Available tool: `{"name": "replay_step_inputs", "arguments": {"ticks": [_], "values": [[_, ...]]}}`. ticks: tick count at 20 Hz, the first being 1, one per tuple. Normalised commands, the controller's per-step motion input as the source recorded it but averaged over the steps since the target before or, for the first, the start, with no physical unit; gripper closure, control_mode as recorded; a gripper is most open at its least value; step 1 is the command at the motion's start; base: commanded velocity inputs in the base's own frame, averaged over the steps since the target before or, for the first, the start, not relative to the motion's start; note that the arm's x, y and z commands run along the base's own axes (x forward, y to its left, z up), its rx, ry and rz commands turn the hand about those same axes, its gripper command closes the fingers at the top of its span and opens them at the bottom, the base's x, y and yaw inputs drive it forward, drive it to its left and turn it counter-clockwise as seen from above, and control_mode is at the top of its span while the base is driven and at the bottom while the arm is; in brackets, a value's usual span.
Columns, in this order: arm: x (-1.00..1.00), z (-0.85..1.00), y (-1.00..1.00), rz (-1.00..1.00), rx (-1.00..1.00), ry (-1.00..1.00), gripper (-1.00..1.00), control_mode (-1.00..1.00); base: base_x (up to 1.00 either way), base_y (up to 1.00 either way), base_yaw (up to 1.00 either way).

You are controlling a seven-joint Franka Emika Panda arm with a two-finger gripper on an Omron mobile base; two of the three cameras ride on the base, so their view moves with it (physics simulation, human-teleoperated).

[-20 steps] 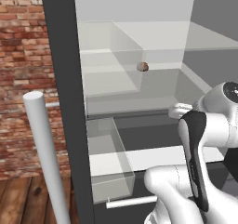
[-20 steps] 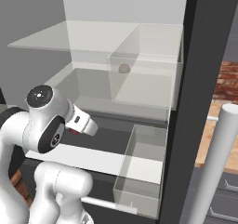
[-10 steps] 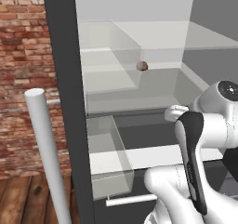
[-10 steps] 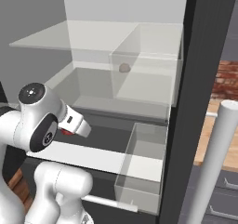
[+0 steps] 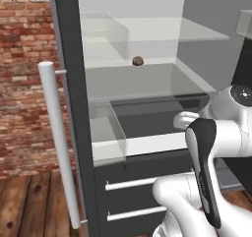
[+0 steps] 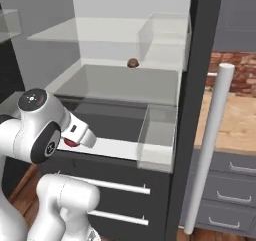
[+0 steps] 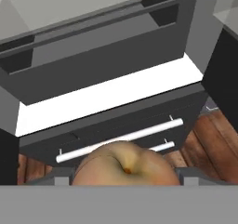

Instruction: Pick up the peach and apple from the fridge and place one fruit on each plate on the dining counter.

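My gripper (image 7: 124, 175) is shut on the peach (image 7: 124, 165), a round pale yellow-orange fruit with a small dimple that fills the bottom of the hand view. In the right base view the gripper (image 6: 72, 143) hangs just in front of the fridge (image 6: 197, 60), at its white ledge, with a bit of red fruit showing under the hand. The hand looks down at the fridge's dark drawers (image 7: 121, 141) with silver bar handles. In the left base view the hand (image 5: 184, 120) is largely hidden behind my arm. The apple and the plates are out of view.
A dull dark-brown lump (image 5: 138, 61) (image 6: 132, 63) lies on a glass shelf. The open fridge door's white bar handle (image 5: 59, 142) (image 6: 210, 145) stands close beside me. A wood-topped counter with grey drawers (image 6: 235, 120) lies beyond the door. Brick wall (image 5: 24, 59) on the left.
The hand with the fruit has drawn back from the fridge opening and sunk a little. The whole picture has shifted slightly, so the camera has moved; more of the drawers shows.
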Motion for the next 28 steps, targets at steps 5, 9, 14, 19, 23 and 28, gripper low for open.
{"name": "replay_step_inputs", "arguments": {"ticks": [5, 9, 14, 19, 23, 28], "values": [[0.0, 0.0, 0.0, 0.0, 0.0, 0.0, 1.0, 1.0, -0.42, 0.02, -0.34], [0.0, 0.0, 0.0, 0.0, 0.0, 0.0, 1.0, 1.0, -0.54, 0.0, -0.41], [0.0, 0.0, 0.0, 0.0, 0.0, 0.0, 1.0, 1.0, -0.59, 0.01, -0.47], [0.0, 0.0, 0.0, 0.0, 0.0, 0.0, 1.0, 1.0, -0.53, 0.0, -0.53], [0.0, 0.0, 0.0, 0.0, 0.0, 0.0, 1.0, 1.0, -0.47, 0.0, -0.54], [0.0, 0.0, 0.0, 0.0, 0.0, 0.0, 1.0, 1.0, -0.46, 0.0, -0.53]]}}
